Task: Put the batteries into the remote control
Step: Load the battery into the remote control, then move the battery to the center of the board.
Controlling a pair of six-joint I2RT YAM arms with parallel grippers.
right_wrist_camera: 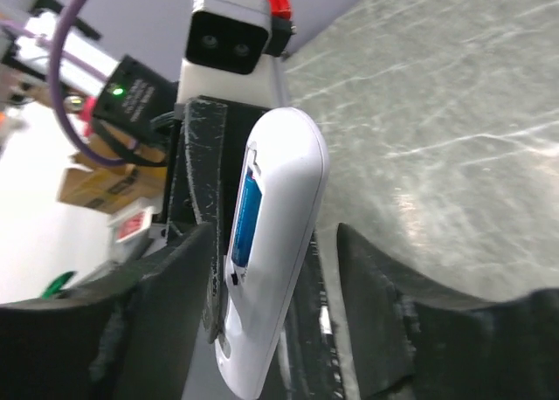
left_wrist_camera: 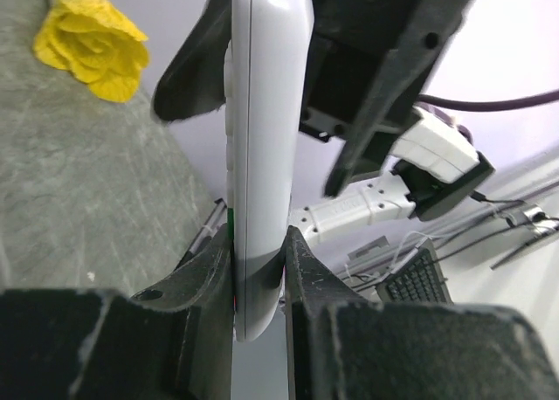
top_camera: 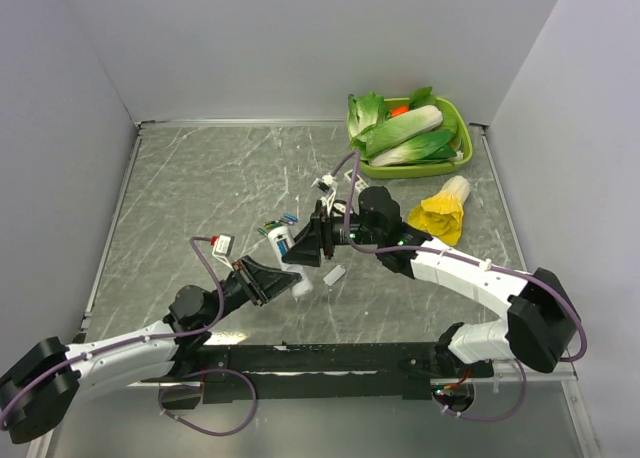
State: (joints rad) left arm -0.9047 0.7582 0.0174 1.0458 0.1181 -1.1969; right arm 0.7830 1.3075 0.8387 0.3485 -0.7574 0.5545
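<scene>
The slim white remote control is held off the table between the two arms. My left gripper is shut on its lower part, with both pads pressed flat on its faces. A blue battery lies in the open compartment of the remote control, on the side turned away from the table. My right gripper stands open astride the remote. Its left finger is close against the battery side. A clear gap shows at the right finger. Behind, small loose cells lie on the table.
A small white cover plate lies on the table just right of the grippers. A yellow-leafed vegetable lies to the right. A green tray of leafy vegetables stands at the back right. Grey walls enclose the table.
</scene>
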